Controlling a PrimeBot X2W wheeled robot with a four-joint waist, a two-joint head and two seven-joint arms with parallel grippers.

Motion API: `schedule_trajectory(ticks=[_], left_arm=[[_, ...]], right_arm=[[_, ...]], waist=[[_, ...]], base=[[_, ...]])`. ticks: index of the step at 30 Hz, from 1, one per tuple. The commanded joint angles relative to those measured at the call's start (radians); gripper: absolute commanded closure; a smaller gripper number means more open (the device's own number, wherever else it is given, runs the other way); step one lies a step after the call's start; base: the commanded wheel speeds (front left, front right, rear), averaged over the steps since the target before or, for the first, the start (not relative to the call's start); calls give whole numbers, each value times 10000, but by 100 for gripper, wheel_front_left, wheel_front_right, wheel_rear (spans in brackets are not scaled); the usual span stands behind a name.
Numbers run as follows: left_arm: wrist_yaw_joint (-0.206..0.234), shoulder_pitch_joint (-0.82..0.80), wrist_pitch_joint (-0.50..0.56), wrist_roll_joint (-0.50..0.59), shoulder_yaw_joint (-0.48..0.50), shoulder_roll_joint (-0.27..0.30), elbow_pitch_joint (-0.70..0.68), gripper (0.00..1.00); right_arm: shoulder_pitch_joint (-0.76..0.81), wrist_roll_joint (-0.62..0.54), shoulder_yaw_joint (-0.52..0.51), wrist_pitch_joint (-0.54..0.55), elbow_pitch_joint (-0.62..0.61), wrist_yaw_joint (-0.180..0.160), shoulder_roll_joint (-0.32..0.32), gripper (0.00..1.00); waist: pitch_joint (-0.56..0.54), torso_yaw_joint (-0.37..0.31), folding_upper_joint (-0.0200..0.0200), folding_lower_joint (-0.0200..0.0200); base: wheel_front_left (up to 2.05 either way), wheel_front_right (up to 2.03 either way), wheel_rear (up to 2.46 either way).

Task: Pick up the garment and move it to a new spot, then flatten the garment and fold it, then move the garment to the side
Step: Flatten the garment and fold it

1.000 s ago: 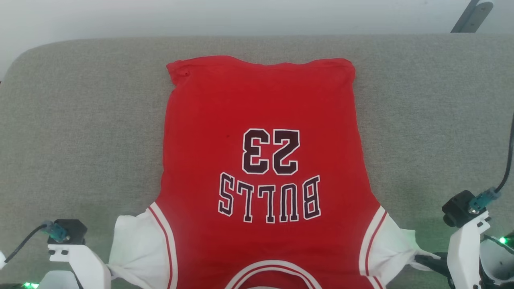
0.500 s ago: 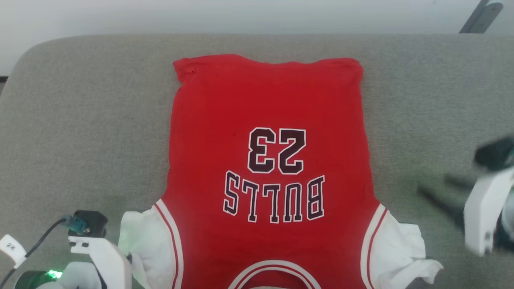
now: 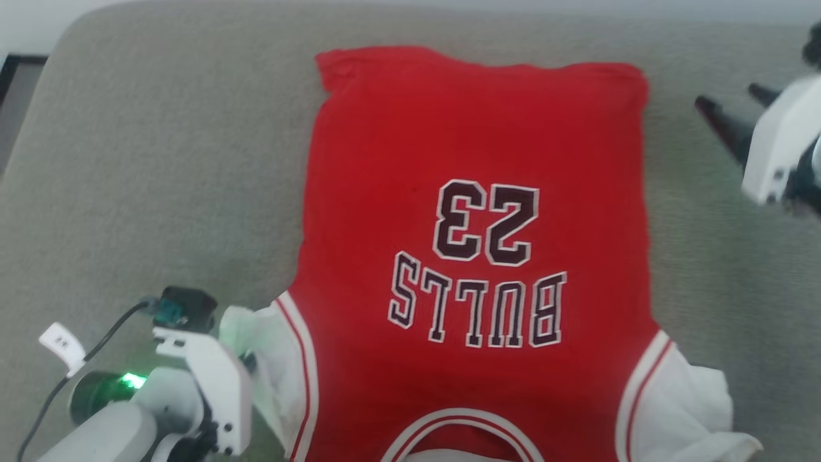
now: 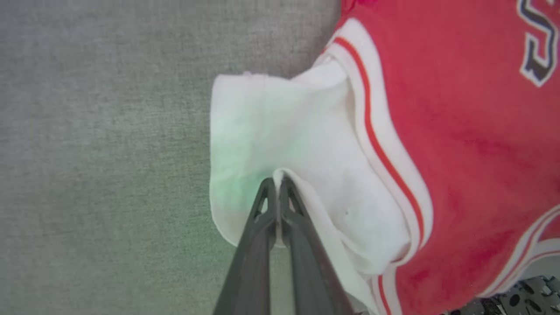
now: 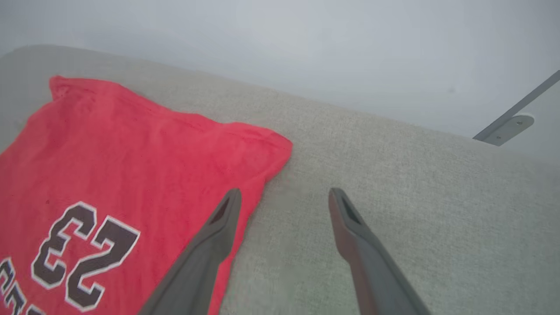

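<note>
Presently the left pincer (image 4: 276, 181), at 8 o'clock, is clamping the white side panel of the garment (image 3: 474, 160), which is lying spread at the centre of the grey fabric desk (image 3: 160, 160). A pale wall (image 5: 306, 43) is rising behind. The right pincer (image 5: 284, 194) is gaping empty at 2 o'clock beside the hem corner, having left the 4 o'clock panel it was gripping a second ago. One garment and two pincers are showing.

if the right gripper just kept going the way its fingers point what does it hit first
Probably the grey upholstered surface, just beside the far corner of the red jersey. The open right gripper aims past that corner rather than onto it, though depth is hard to judge.
</note>
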Motion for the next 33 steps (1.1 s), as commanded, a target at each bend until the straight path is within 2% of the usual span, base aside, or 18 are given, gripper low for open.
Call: schedule_trajectory(ticks=[1, 5, 13, 15, 19, 20, 21, 22, 28, 33], left_arm=[[-95, -318, 28, 109, -56, -193, 92, 100], [-319, -795, 33, 272, -256, -562, 263, 100], [-783, -1566, -118, 463, -573, -1387, 987, 100], [-820, -1643, -131, 493, -603, -1478, 1102, 100], [-1032, -1921, -240, 502, -721, -1838, 1630, 100], [-1059, -1966, -255, 490, -725, -1879, 1727, 100], [-1078, -2007, -290, 477, -727, -1924, 1826, 100], [-1097, -2027, -317, 467, -730, -1961, 1909, 100], [-1146, -2016, -468, 338, -567, -1949, 2306, 100], [-1022, -1823, -588, 205, -294, -1584, 2295, 100]], right_arm=[[-683, -59, 34, -12, 923, 1, 79, 0], [-1942, -191, 224, 274, 2710, 1, 43, 0], [-3748, 94, 712, 1350, 5269, 2, 195, 0], [-3919, 202, 656, 1470, 5559, 2, 233, 0], [-3938, 186, 1367, 2521, 6692, 4, 383, 0], [-3854, 192, 1567, 2734, 6820, 4, 403, 44], [-3778, 213, 1775, 2914, 6890, 5, 400, 96], [-3704, 251, 1998, 3050, 6861, 7, 363, 100], [-3771, 467, 2265, 2701, 6874, -1, -43, 100], [-3506, 1216, 3086, 2822, 5651, 1, -352, 100]], waist=[[380, 390, -1, 0], [819, 833, -1, 0], [1651, 1553, -1, 0], [1726, 1619, -1, 0], [1897, 1841, -1, 0], [1900, 1858, -1, 0], [1898, 1871, -1, 0], [1891, 1878, -1, 0], [1623, 1630, -1, 0], [1160, 1116, -1, 0]], base=[[0, 0, 0], [0, 0, 0], [0, 0, 0], [0, 0, 0], [0, 0, 0], [0, 0, 0], [0, 0, 0], [0, 0, 0], [0, 0, 0], [0, 0, 0]])
